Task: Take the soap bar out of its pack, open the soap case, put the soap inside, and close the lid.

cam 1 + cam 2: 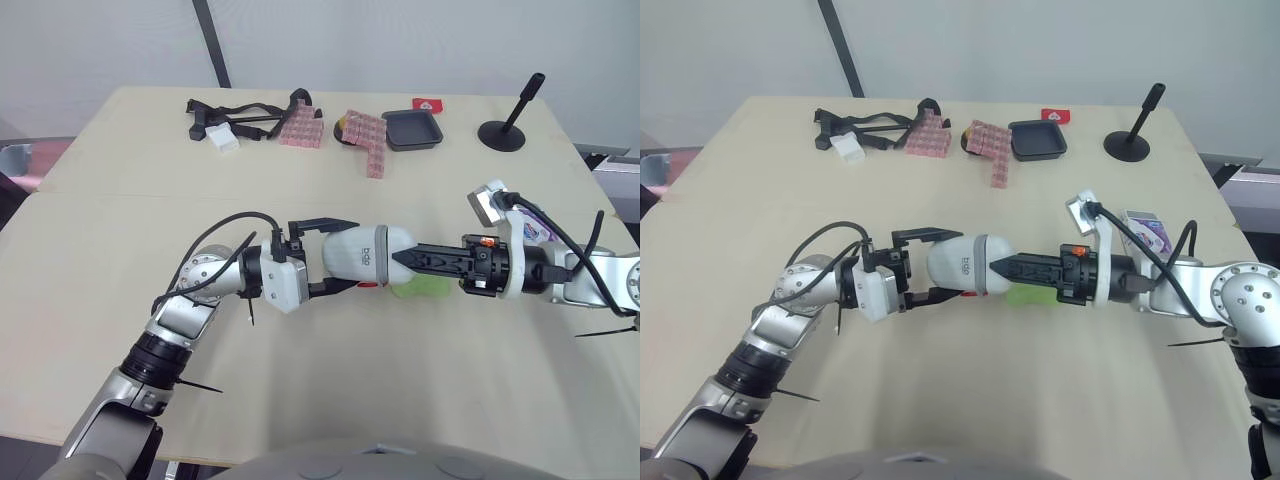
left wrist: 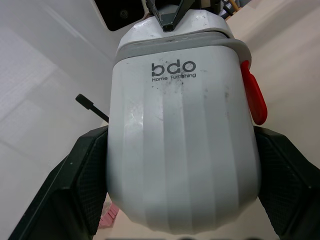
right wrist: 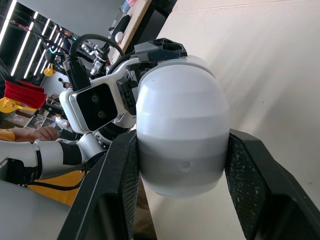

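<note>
Both left gripper (image 1: 335, 256), right gripper (image 1: 405, 259) grip soap case (image 1: 366, 250); red tab (image 2: 253, 98)

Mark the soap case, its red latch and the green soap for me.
soap case (image 1: 362, 254): left eye view, middle of its white body.
red latch (image 2: 254, 99): left wrist view, middle of the red tab.
green soap (image 1: 420, 289): left eye view, its visible green part.

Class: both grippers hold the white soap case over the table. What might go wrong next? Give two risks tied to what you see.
1. The soap case is smooth and rounded, pinched between the left gripper and the right gripper; pulling at the lid might make it slip and drop.
2. The green soap lies on the table close by the right gripper; a falling case could knock it away.
</note>
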Tool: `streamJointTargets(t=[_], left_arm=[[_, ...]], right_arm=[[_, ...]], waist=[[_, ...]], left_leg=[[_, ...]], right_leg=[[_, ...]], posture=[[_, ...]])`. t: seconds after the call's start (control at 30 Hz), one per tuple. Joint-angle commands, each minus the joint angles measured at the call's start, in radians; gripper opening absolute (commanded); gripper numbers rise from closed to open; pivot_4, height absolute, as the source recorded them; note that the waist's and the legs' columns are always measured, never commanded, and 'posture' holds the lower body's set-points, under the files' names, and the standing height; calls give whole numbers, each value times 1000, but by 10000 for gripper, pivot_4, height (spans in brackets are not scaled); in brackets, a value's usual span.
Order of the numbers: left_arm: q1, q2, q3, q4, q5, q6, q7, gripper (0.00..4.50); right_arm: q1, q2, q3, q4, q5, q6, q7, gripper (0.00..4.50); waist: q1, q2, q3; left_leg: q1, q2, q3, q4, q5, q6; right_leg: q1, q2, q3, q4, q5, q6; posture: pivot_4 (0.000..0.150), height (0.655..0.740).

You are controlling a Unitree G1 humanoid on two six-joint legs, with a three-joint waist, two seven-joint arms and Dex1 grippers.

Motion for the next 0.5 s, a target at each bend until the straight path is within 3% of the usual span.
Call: streamJointTargets(t=[0.03, 0.5], left_arm=[[-8, 3, 1, -5, 4, 11, 16, 34766], [4, 8, -2, -5, -7, 41, 15, 34766]], right_arm=[[-5, 1, -24, -46, 76, 9, 58, 19754], [130, -64, -123, -25, 36, 36, 142, 19754]], waist=[[0, 0, 0], [8, 0, 0]], left_leg=[[0, 0, 0, 0, 0, 0], [-2, 3, 0, 0, 0, 0]], right_leg=[[0, 0, 0, 0, 0, 0], [0, 0, -2, -1, 0, 0]], posture=[[1500, 7374], [1500, 7374]])
